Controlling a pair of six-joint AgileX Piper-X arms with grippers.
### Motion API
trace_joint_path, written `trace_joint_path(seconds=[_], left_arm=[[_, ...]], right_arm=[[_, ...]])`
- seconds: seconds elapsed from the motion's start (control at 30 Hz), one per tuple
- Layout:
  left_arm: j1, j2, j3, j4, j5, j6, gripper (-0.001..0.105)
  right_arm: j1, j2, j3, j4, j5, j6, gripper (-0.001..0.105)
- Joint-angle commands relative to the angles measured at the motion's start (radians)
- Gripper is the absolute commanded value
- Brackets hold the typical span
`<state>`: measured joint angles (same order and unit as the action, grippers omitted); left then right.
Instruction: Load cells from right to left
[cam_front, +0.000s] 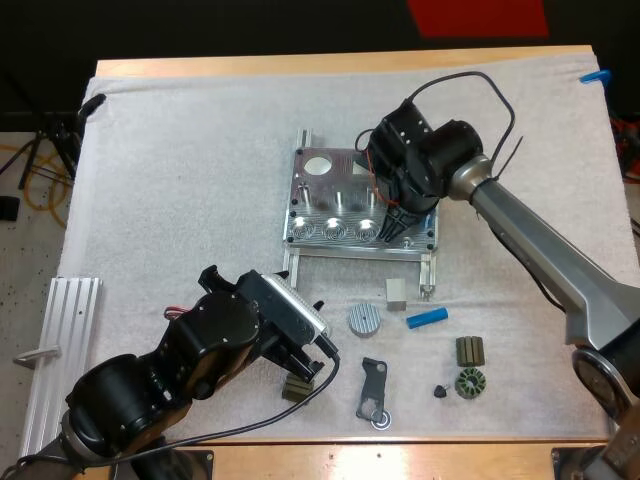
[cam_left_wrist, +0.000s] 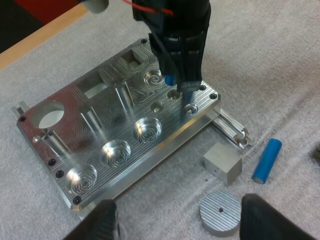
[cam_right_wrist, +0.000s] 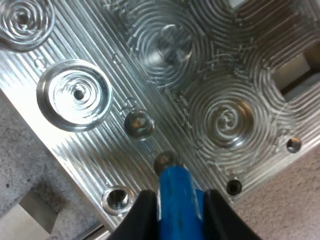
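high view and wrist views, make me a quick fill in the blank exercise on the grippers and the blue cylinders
1. The right gripper is shut on a ___ cylinder over the small holes of the fixture.
2. A second blue cylinder lies on the ___, beside a metal block.
3. The left gripper is ___, holding nothing.
4. The three large round pockets along the fixture's near edge are all ___.

Missing words: blue; mat; open; empty

White mat (cam_front: 180, 180) on wooden table (cam_front: 330, 64) bore the metal fixture (cam_front: 325, 195) beneath the blue cell (cam_right_wrist: 175, 200) in the right gripper (cam_front: 390, 232), with loose blue cylinder (cam_front: 427, 318), disc (cam_front: 364, 319), block (cam_front: 396, 291) and dark parts (cam_front: 470, 350) on its near side.
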<state>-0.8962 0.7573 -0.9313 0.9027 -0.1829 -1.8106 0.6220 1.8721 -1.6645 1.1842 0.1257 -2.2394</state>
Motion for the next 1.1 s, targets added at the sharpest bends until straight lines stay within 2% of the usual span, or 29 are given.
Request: trace_joint_path(seconds=[0.0,1.07], left_arm=[[0.001,-0.008,-0.002,-0.018,0.0,-0.002,0.052],[0.001,-0.008,-0.002,-0.018,0.0,-0.002,0.052]], right_arm=[[0.0,0.011,-0.011,-0.004,0.007,-0.01,0.0],[0.0,0.046,0.004,-0.018,0.011,-0.01,0.0]])
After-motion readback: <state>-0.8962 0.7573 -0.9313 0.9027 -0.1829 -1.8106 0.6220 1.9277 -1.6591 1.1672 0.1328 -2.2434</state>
